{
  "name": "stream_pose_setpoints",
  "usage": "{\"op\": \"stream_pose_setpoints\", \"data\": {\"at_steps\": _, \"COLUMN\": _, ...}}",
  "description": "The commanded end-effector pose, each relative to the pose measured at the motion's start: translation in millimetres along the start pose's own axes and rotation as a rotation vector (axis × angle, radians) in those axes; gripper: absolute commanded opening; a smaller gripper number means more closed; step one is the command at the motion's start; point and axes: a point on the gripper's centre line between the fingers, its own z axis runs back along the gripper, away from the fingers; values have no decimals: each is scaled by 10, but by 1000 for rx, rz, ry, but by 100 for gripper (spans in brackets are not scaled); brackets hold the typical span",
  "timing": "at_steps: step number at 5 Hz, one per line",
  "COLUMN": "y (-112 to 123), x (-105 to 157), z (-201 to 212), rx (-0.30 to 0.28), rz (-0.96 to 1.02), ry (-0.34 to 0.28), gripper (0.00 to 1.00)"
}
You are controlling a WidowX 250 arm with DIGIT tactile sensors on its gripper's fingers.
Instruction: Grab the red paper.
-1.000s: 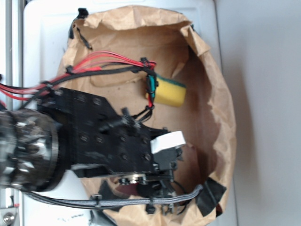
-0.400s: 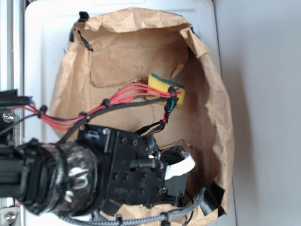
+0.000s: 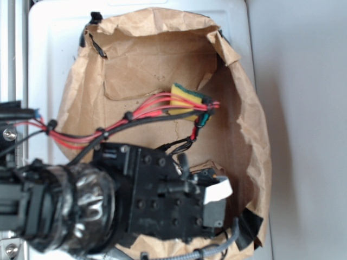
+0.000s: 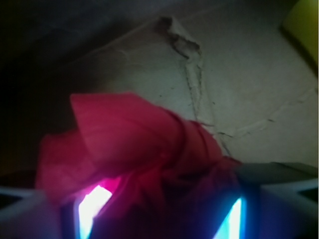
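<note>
The red paper [image 4: 134, 139], a crumpled bright red wad, fills the lower middle of the wrist view and lies on the brown paper floor. My gripper [image 4: 164, 214] is open and straddles it. One glowing fingertip [image 4: 94, 204] stands at the wad's left and the other [image 4: 234, 219] at its right, with the paper's folds reaching both. In the exterior view the black arm [image 3: 157, 206] covers both the wad and the fingers, low inside the brown paper bag [image 3: 141, 49].
A yellow sponge [image 3: 187, 97] with a green top lies further back in the bag, also showing as the yellow sponge [image 4: 304, 20] at the wrist view's top right. Red robot wires [image 3: 146, 111] cross above it. The bag's raised walls [image 3: 255, 141] ring the arm.
The arm has dropped lower into the bag and shifted right. Its wires still drape over the sponge, and the dark red wad that showed under the wrist is covered.
</note>
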Motion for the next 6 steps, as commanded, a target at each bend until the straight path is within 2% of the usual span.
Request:
{"op": "stream_pose_setpoints", "data": {"at_steps": 1, "y": 99, "x": 320, "z": 660, "rx": -7, "rz": -45, "ry": -64, "gripper": 0}}
{"op": "stream_pose_setpoints", "data": {"at_steps": 2, "y": 243, "x": 447, "z": 829, "rx": 70, "rz": -62, "ry": -85, "gripper": 0}}
{"op": "stream_pose_setpoints", "data": {"at_steps": 3, "y": 466, "x": 601, "z": 997, "rx": 116, "rz": -70, "ry": -135, "gripper": 0}}
{"op": "stream_pose_setpoints", "data": {"at_steps": 4, "y": 638, "x": 722, "z": 1067, "rx": 121, "rz": -75, "ry": -138, "gripper": 0}}
{"op": "stream_pose_setpoints", "data": {"at_steps": 5, "y": 854, "x": 750, "z": 1211, "rx": 142, "rz": -118, "ry": -105, "gripper": 0}}
{"op": "stream_pose_setpoints", "data": {"at_steps": 6, "y": 966, "x": 687, "z": 1381, "rx": 128, "rz": -155, "ry": -70, "gripper": 0}}
